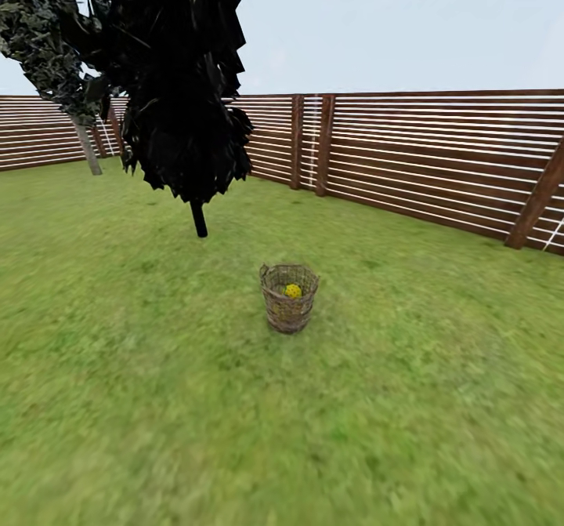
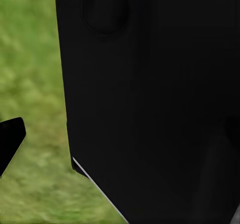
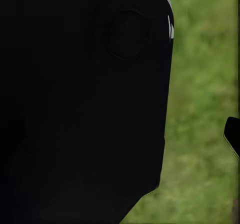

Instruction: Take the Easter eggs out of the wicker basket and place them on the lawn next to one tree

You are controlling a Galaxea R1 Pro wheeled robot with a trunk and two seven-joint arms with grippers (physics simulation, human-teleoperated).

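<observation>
Brown open-weave wicker basket [image 1: 289,297] on green lawn [image 1: 141,400] at 12 o'clock, yellow egg [image 1: 293,291] inside | jaws' state: cannot tell | approach squarely, stop within reach.

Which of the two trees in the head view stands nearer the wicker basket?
The dark tree with the thin black trunk, just behind the wicker basket. The grey-trunked tree stands farther back by the fence.

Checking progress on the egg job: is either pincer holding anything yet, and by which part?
It cannot be told: both wrist views are mostly blocked by dark robot parts. A yellow egg sits in the basket.
</observation>
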